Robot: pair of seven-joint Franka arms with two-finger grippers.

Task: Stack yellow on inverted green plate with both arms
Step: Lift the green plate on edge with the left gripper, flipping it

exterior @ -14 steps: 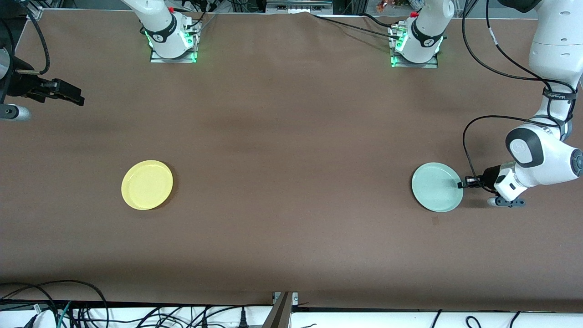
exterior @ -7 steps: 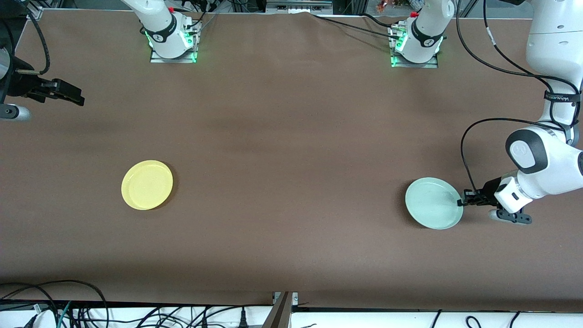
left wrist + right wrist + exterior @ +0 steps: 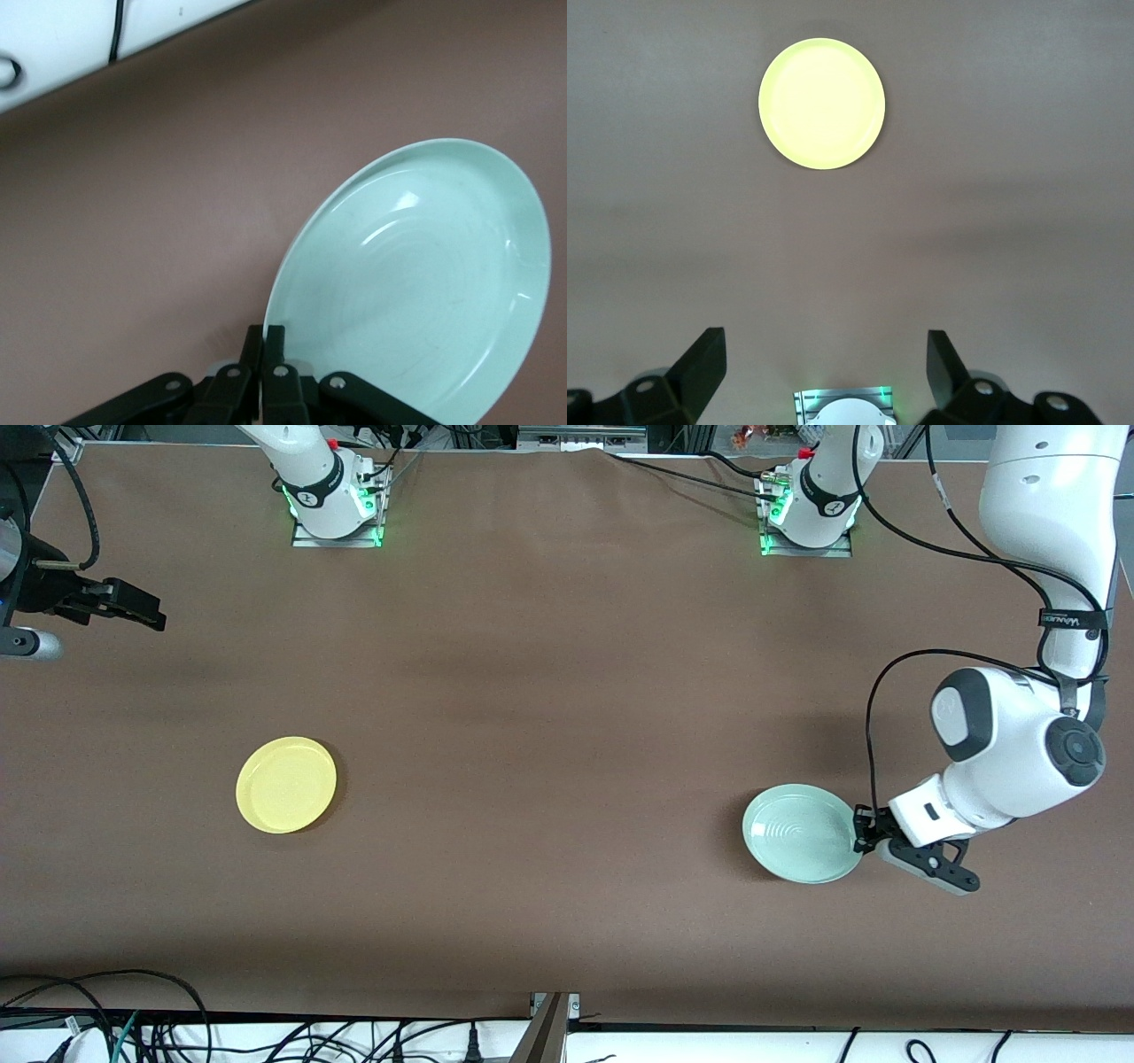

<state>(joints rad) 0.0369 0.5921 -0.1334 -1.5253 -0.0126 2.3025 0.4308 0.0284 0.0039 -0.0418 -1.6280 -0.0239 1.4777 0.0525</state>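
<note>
I see a brown cloth surface [image 3: 549, 691] with cables along its edge; the round bright yellow plate [image 3: 286, 784] lies empty; left gripper [image 3: 861, 837] fingers [image 3: 264, 367] clench the round pale mint-green plate [image 3: 802, 833] rim; right gripper [image 3: 824, 363], fingers released, waits

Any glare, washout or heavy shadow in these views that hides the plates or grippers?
Front view: even light, a soft shadow beside the green plate held by the left gripper. Left wrist view: small bright glints on that plate's surface, its rim readable. Right wrist view: the yellow plate is washed out at its centre, the right gripper dark but distinct.
</note>
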